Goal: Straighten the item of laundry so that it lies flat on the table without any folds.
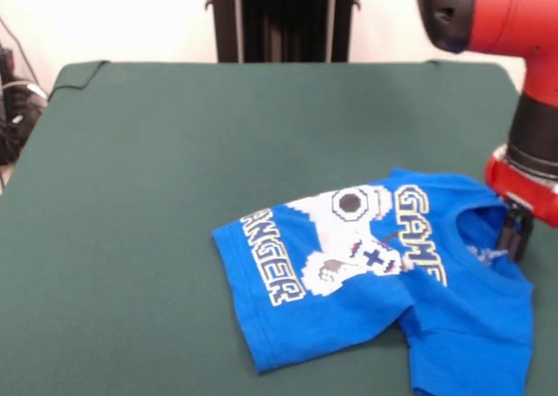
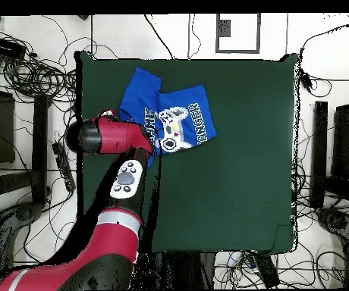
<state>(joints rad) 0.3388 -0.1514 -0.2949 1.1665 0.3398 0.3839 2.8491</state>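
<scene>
One blue T-shirt point(image 1: 384, 283) rumpled on table point(image 1: 157, 195), collar touching pincer point(image 1: 514, 232).

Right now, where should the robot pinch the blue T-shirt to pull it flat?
Probably the collar of the blue T-shirt, coming straight down from above. In the front view the hem lies as a loose edge on the bare green table, while the middle is bunched and creased. The pincer sits by the collar; pulling the collar away from the hem should stretch out the folds.

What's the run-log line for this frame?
gripper: at shirt collar, grip unclear | T-shirt: creased, lower part folded | table: shirt toward one side
</scene>
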